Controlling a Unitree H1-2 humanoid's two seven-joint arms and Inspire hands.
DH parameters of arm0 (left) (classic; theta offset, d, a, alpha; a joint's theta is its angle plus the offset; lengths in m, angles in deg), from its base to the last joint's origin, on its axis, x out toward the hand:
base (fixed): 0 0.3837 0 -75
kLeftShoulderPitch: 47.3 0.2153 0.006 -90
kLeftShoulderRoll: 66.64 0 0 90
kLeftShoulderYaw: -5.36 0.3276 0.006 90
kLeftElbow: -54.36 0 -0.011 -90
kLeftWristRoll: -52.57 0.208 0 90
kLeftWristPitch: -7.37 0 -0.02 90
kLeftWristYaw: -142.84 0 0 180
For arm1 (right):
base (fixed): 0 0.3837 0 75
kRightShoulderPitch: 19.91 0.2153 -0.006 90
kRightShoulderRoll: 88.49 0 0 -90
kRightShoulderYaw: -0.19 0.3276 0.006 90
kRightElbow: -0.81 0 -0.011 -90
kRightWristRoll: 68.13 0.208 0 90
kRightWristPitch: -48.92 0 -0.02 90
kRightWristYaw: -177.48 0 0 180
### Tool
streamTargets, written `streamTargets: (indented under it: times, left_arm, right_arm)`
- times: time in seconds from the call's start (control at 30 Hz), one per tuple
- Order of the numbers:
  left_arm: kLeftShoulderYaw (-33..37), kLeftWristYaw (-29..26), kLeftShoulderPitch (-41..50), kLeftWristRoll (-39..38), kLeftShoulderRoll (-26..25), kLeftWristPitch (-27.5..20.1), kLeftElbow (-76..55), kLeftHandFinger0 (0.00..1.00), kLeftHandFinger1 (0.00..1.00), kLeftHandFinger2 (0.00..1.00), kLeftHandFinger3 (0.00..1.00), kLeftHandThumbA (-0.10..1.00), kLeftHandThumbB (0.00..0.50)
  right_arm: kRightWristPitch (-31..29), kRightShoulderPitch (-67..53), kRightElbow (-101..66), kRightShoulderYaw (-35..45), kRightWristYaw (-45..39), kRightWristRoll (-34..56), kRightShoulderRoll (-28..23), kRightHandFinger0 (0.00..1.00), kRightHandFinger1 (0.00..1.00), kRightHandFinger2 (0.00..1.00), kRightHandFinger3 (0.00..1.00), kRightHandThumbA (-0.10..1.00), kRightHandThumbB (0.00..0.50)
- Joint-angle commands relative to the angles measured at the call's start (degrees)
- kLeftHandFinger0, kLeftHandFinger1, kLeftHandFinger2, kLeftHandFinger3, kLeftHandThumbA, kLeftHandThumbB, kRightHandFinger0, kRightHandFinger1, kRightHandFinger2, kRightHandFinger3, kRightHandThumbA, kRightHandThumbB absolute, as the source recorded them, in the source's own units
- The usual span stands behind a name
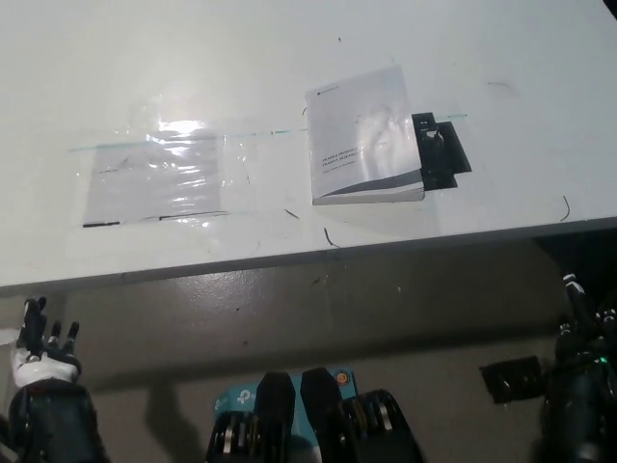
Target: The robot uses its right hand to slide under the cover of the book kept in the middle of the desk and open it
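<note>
Both hands low below the desk edge, book shut on the desk.

Head view: the right hand [581,333] sits at lower right, fingers up and apart, holding nothing; the left hand [43,352] rests at lower left, fingers likewise spread. The book [364,137] lies closed right of the desk's middle, a black bracket [445,152] touching its right edge. A clear plastic sheet [159,178] lies well left on the white desk [501,58]; grey floor [386,318] below.

1. The closed white paperback book [366,137] lies on the white surface [501,58], right of its middle, near the front edge.
2. A flat black bracket [442,152] sits touching the book's right side.
3. A clear plastic sheet [159,177] lies flat left of the book, well apart, near the front edge.
</note>
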State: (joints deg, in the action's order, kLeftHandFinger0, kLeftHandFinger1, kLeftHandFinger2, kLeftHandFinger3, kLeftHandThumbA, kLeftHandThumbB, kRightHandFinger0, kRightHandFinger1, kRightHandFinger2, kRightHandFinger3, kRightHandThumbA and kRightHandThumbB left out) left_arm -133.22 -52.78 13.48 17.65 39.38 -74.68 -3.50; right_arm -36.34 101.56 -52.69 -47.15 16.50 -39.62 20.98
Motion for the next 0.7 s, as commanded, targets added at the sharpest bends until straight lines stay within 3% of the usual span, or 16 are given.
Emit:
streamTargets:
  times: [0.0,0.3,0.67]
  left_arm:
    - [0.63,-0.10,-0.22,-3.15,-1.15,0.14,-0.60,1.00,1.00,1.00,1.00,1.00,0.000]
    - [1.59,-1.20,1.01,-3.89,-1.58,-0.38,-0.98,1.00,1.00,1.00,1.00,1.00,0.000]
    - [2.09,-1.27,1.97,-5.17,-2.17,-0.62,-1.32,1.00,1.00,1.00,1.00,1.00,0.000]
  right_arm:
    - [-0.36,1.58,-2.19,0.88,2.43,3.53,-1.17,1.00,0.99,0.97,1.00,1.00,0.096]
    - [-1.42,4.23,-5.64,4.59,6.01,7.38,-6.76,1.00,1.00,1.00,1.00,1.00,0.087]
    - [-3.21,5.69,-9.46,5.93,10.85,8.44,-6.91,1.00,1.00,1.00,1.00,1.00,0.056]
